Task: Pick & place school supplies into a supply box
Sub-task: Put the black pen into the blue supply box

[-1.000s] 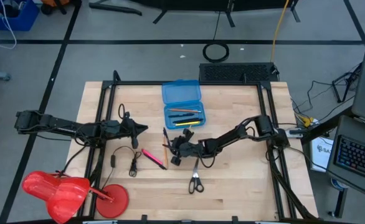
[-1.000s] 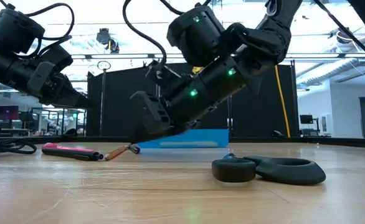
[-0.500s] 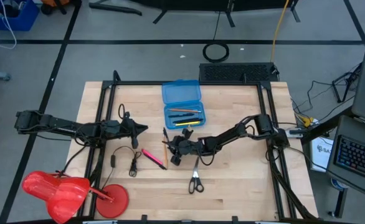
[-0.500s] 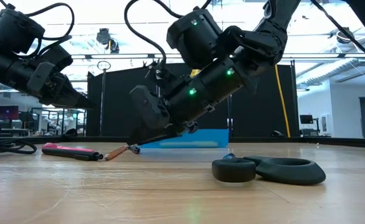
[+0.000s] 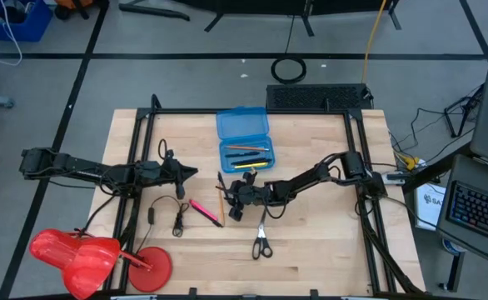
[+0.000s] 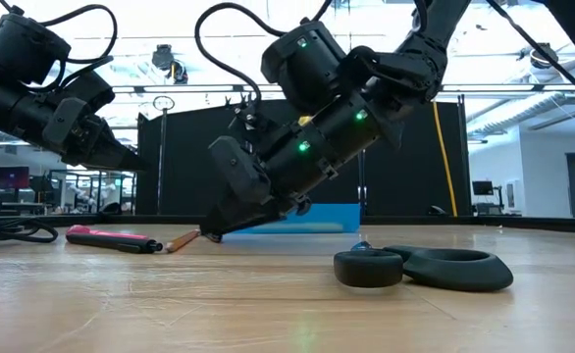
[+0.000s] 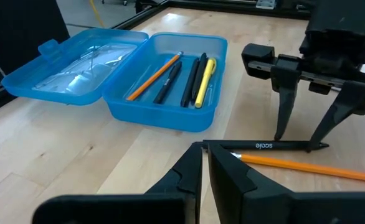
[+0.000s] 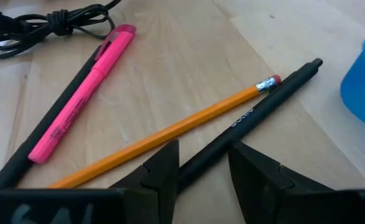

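Observation:
The bright blue supply box (image 5: 245, 156) lies open on the table's far middle, holding several pens and pencils (image 7: 182, 78). In front of it a black pen (image 8: 251, 118) and an orange pencil (image 8: 170, 134) lie flat on the wood. A pink highlighter (image 5: 202, 210) lies to their left, and the black-handled scissors (image 5: 261, 242) lie nearer the near edge. My right gripper (image 8: 204, 168) is open and low over the table. Its fingers stand on either side of the black pen's (image 7: 263, 145) end. My left gripper (image 5: 192, 173) waits shut, to the left of the pen.
A coiled black cable with a plug (image 5: 165, 212) lies left of the highlighter. Red plastic objects (image 5: 86, 254) sit at the table's near-left corner. A black frame rail (image 5: 136, 167) runs along the table's sides. Bare wood lies right of the scissors.
My right gripper has tipped its fingertips down to the table beside the black pen. The pen, the pencil and the other supplies have stayed where they were.

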Robot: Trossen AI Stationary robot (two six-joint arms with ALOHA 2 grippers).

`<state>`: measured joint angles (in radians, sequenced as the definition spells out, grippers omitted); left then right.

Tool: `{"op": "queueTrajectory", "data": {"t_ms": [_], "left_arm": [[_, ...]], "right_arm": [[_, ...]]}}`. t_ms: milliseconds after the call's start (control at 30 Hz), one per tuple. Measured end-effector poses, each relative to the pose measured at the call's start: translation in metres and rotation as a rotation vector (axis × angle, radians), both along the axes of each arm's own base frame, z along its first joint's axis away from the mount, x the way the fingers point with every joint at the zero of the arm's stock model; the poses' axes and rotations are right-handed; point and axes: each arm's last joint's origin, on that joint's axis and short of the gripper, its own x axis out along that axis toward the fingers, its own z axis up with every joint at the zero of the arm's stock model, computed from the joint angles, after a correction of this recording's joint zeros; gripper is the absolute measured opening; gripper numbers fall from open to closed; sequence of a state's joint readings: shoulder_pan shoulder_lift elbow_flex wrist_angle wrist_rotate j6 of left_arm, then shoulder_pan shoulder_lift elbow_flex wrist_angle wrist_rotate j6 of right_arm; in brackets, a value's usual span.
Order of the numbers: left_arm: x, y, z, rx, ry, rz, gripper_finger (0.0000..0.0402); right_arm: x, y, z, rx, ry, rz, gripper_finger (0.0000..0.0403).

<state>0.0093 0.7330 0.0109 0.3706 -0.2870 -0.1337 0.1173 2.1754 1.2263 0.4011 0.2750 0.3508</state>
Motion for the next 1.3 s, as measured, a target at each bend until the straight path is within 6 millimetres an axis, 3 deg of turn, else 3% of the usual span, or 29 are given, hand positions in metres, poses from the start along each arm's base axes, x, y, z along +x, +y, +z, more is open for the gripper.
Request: {"op": "queueTrajectory", "data": {"t_ms": [533, 867, 1033, 1300], "left_arm": [[0.0, 0.0, 0.0, -0.001, 0.0, 0.0, 0.0031], [0.0, 0.0, 0.0, -0.005, 0.0, 0.002, 0.0031], [0.0, 0.0, 0.0, -0.005, 0.0, 0.002, 0.0031], [0.0, 0.0, 0.0, 0.0, 0.002, 0.0, 0.0031]], "right_arm": [[-0.009, -0.002, -0.004, 0.089, 0.154, 0.104, 0.0128], [-0.032, 0.008, 0.02, 0.016, 0.309, 0.139, 0.0128], [-0.042, 0.01, 0.029, -0.131, 0.305, 0.037, 0.0128], [-0.037, 0.02, 0.051, -0.137, 0.153, 0.026, 0.0128]]}}
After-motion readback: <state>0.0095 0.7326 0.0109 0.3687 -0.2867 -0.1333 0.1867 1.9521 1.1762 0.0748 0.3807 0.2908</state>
